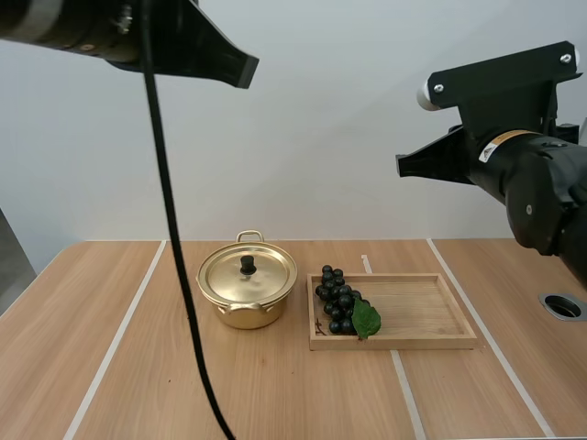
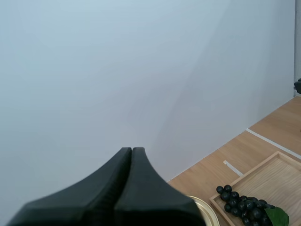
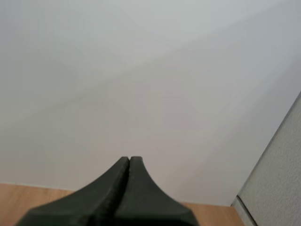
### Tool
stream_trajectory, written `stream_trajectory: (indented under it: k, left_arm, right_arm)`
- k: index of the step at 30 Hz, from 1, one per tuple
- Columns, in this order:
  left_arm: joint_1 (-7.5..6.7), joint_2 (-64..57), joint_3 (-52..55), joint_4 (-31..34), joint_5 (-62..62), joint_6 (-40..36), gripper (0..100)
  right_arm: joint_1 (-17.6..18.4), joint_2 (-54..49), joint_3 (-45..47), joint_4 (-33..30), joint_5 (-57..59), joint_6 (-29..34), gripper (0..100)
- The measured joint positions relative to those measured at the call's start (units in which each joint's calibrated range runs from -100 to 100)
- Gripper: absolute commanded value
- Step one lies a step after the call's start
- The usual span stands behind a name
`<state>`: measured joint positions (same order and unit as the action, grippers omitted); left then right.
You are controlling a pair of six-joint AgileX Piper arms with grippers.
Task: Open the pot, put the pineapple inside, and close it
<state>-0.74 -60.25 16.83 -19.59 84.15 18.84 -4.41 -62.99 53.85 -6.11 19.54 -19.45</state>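
Presently both arms hang high above the table (image 1: 138, 367), left gripper (image 2: 131, 149) and right gripper (image 3: 129, 159) each closed on nothing. In my judgement, opening calls for parting one pair of fingers, then descending straight onto the black knob (image 1: 248, 265) of the lid (image 1: 268, 275). The golden pot (image 1: 246, 316) stands covered just beside the wooden tray (image 1: 431, 316), where the fruit is a bunch of grapes (image 1: 337, 301), dark with one green leaf, at the end nearest the pot.

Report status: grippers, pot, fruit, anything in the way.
Left gripper shut, held high. Right gripper shut, high too. Pot closed, lid on. Grapes on tray beside pot; nothing blocks the lid.
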Motion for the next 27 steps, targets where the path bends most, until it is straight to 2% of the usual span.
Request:
stream_trajectory:
  k: [4,9,10,12,16,23,27]
  left_arm:
    - [0.0,-9.6,4.0,3.9,2.8,-1.5,0]
    - [0.17,-20.8,9.4,7.7,1.1,-4.4,0]
    - [0.52,-22.8,11.0,7.9,-0.9,-5.3,0]
    - [1.52,-26.0,14.8,8.2,-7.7,-7.6,0]
    - [3.1,-28.4,23.9,8.5,-21.2,-11.7,0]
    - [3.27,-30.2,42.4,11.8,-41.4,-13.0,0]
    - [2.15,-33.2,49.3,11.8,-50.6,-13.1,0]
  right_arm:
    - [0.0,-4.5,0.0,-0.1,-5.3,-1.8,0]
    - [0.0,-6.9,0.0,1.9,-6.3,-2.6,0]
    - [0.0,-7.1,0.0,3.3,-5.8,-2.6,0]
    - [0.1,-7.2,0.0,10.7,-3.6,-2.8,0]
    - [0.4,-9.0,0.0,18.6,0.4,-4.6,0]
    - [2.4,-12.8,-0.8,21.6,11.2,-9.7,0]
    - [2.6,-13.4,-0.8,22.5,17.7,-11.3,0]
